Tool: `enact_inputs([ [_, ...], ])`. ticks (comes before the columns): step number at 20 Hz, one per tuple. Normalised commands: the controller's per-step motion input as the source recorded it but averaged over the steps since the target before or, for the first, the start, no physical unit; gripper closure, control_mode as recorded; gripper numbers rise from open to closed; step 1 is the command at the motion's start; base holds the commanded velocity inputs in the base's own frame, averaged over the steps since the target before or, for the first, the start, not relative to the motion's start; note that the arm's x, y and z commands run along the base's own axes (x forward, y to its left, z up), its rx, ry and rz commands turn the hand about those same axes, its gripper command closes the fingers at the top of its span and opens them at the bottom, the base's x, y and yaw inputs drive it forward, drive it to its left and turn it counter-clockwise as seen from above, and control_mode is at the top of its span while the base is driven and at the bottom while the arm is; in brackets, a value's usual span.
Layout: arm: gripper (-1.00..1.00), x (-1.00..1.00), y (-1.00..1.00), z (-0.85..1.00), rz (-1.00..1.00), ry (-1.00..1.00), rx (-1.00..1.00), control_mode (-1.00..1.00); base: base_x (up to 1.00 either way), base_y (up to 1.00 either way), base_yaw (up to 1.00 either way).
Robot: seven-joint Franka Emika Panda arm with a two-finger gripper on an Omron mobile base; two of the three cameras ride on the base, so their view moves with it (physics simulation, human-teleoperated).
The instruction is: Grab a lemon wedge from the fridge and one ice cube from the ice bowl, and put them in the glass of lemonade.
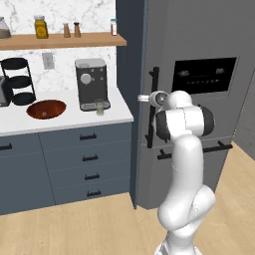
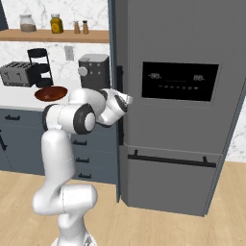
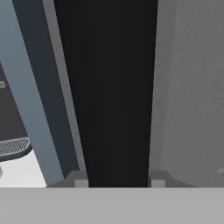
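Hand view: gripper (image 3: 118, 180) fingers straddle black fridge handle (image 3: 109, 87), touching its edges, closed on it. Left base view: brown bowl (image 1: 46, 109), contents unclear; glass (image 1: 100, 106) holds pale liquid.

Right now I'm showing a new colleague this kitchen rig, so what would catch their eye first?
The tall grey fridge with its black display panel, door shut. Then the white arm reaching to the fridge's vertical black handle, its pincer straddling the bar. Left on the counter sit a reddish-brown bowl and a coffee machine.
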Motion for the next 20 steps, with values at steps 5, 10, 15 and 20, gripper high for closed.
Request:
enact_inputs([
  [5,1.00,0.00,0.00,0.04,0.00,0.08,0.00,-1.00,0.00,0.00,0.00],
  [10,1.00,-0.31,0.00,0.36,0.00,0.01,0.00,-1.00,0.00,0.00,0.00],
  [15,1.00,-0.78,-0.07,0.33,0.00,0.00,0.00,-1.00,0.00,0.00,0.00],
  [20,1.00,-1.00,-0.26,0.34,0.00,0.00,0.00,-1.00,0.00,0.00,0.00],
])
